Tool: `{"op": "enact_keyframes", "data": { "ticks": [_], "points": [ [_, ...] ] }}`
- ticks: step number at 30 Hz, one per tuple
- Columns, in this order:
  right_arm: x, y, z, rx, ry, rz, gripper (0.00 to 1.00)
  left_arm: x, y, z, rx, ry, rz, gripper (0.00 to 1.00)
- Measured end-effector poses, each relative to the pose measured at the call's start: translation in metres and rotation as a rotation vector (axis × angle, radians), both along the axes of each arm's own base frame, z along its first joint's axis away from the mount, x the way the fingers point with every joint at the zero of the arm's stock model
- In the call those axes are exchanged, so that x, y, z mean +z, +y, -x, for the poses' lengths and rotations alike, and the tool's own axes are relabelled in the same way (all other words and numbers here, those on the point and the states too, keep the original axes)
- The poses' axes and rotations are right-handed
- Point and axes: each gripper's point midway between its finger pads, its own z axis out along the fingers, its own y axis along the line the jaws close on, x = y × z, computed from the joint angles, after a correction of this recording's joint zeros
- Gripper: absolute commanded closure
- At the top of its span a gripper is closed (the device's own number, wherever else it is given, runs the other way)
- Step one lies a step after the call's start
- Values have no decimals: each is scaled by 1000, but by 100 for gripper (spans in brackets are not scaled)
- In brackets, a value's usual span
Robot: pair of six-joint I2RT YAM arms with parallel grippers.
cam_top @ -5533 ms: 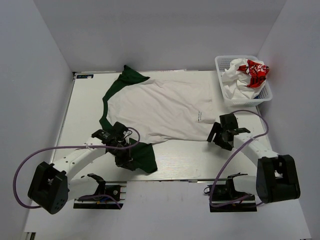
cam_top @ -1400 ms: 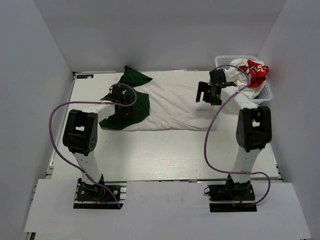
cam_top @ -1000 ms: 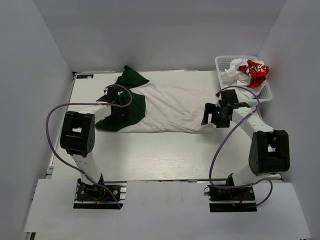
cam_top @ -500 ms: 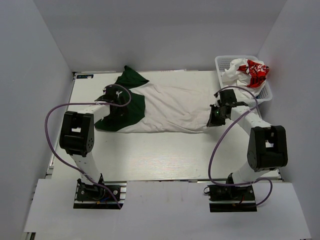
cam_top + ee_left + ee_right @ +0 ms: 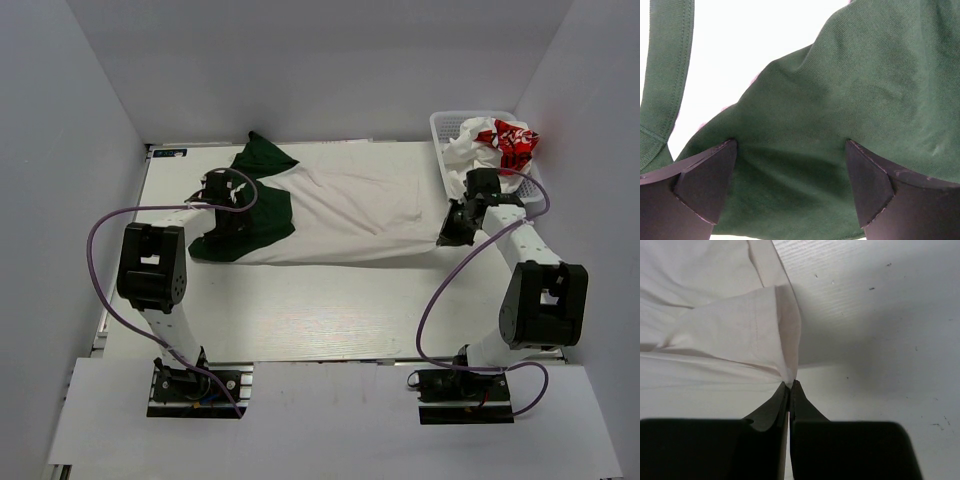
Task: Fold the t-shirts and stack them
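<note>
Since a moment ago the right gripper [image 5: 452, 224] has slid right, pulling the off-white t-shirt [image 5: 340, 215] flat on the table [image 5: 330, 310]. Its fingers pinch the hem tight. The left gripper [image 5: 228, 205] sits over the green sleeve [image 5: 840, 100], fingers wide apart. Far back, the white t-shirt with red print [image 5: 500, 140] lies in the basket [image 5: 438, 125].

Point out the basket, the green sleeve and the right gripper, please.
basket [image 5: 439, 150]: top view, left rim.
green sleeve [image 5: 262, 222]: top view, middle of the folded cloth.
right gripper [image 5: 790, 384]: right wrist view, between fingertips pinching the shirt [image 5: 740, 325].
</note>
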Motion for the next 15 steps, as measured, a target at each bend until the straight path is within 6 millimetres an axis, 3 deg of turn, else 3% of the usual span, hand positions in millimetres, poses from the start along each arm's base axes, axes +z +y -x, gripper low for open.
{"op": "enact_keyframes", "data": {
  "ticks": [5,10,12,13,14,15],
  "points": [
    [13,3,-10,9,-38,-29,92,0,0,-1,6,-1,16,0],
    [-3,-2,-7,-9,23,-7,86,0,1,-1,9,0,23,0],
    [-12,-6,-4,-28,58,16,75,1,2,-1,11,-1,25,0],
    [-17,-11,-2,-42,77,40,64,1,2,-1,11,-2,24,0],
    [-21,-16,-1,-62,93,61,50,1,3,-2,14,-4,22,0],
    [-25,-24,1,-83,114,94,25,1,4,-2,17,-5,21,0]
  ]
}}
